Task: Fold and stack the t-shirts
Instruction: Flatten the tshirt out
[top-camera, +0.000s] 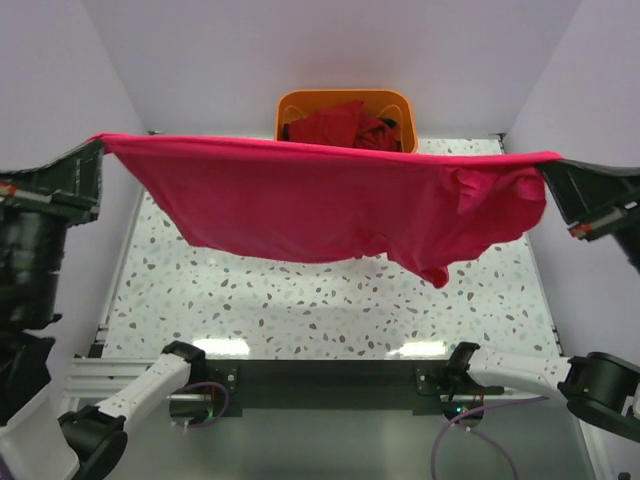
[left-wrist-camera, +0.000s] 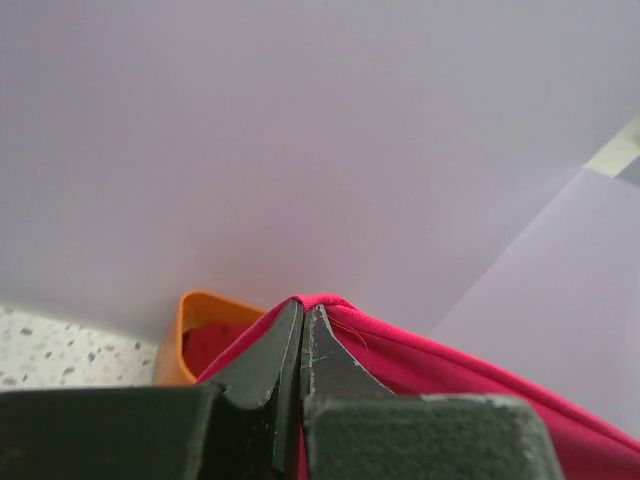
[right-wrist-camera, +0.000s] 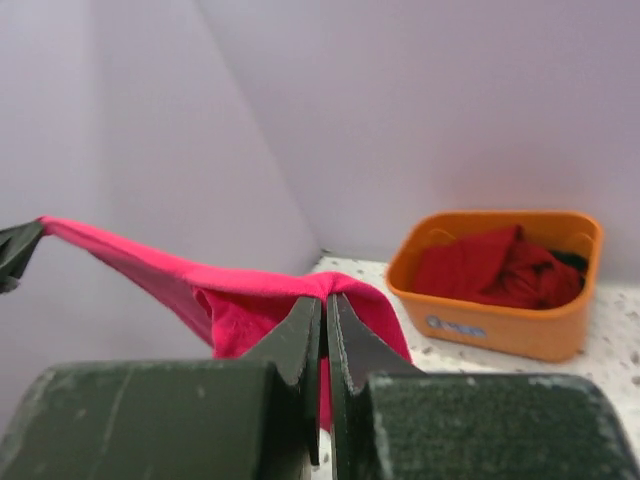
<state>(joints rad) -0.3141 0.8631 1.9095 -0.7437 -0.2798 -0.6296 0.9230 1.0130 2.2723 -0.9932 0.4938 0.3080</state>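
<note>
A bright pinkish-crimson t-shirt (top-camera: 320, 205) hangs stretched in the air across the table, held taut by its top edge. My left gripper (top-camera: 98, 145) is shut on its left corner, and my right gripper (top-camera: 548, 160) is shut on its right corner, both raised high. The right part of the shirt is bunched and droops lowest. In the left wrist view the cloth (left-wrist-camera: 420, 355) wraps over my shut left gripper (left-wrist-camera: 302, 312). In the right wrist view the cloth (right-wrist-camera: 240, 310) wraps over my shut right gripper (right-wrist-camera: 325, 300). Darker red t-shirts (top-camera: 340, 125) lie crumpled in the basket.
An orange plastic basket (top-camera: 300, 100) stands at the back middle against the wall; it also shows in the right wrist view (right-wrist-camera: 500, 325) and the left wrist view (left-wrist-camera: 185, 310). The speckled tabletop (top-camera: 320, 305) lies below the shirt. Lilac walls enclose three sides.
</note>
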